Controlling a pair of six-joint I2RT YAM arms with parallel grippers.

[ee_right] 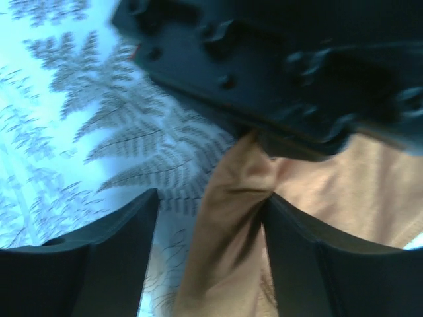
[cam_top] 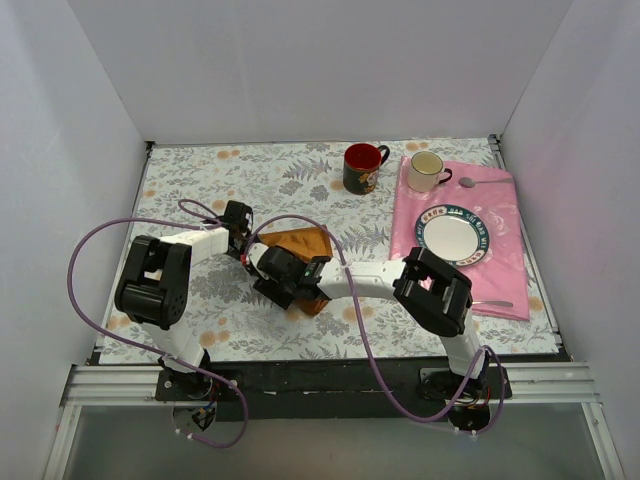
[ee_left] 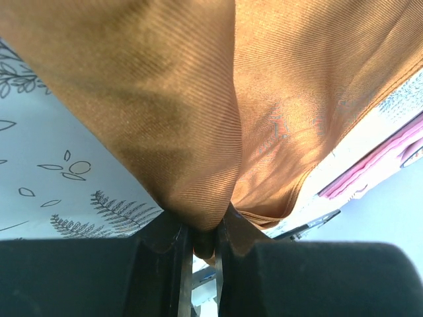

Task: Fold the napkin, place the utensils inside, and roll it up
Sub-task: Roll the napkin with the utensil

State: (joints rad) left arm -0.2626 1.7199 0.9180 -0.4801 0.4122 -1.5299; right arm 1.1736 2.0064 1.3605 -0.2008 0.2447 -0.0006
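Napkin (ee_left: 198, 99) between left fingers (ee_left: 162, 264), wrist view.

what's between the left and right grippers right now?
Only the napkin: a bunched fold, pinched by the left gripper, runs into the gap of the open right gripper. Clearest in the right wrist view.

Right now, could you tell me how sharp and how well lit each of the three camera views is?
Top external: sharp and evenly lit, only soft shadows on the fern-print tablecloth. Left wrist: the napkin fills the frame with its weave crisp, the left gripper is a black silhouette, and the far right is washed out. Right wrist: blurred, with a blue cast over the cloth; the right gripper is dark and soft-edged.
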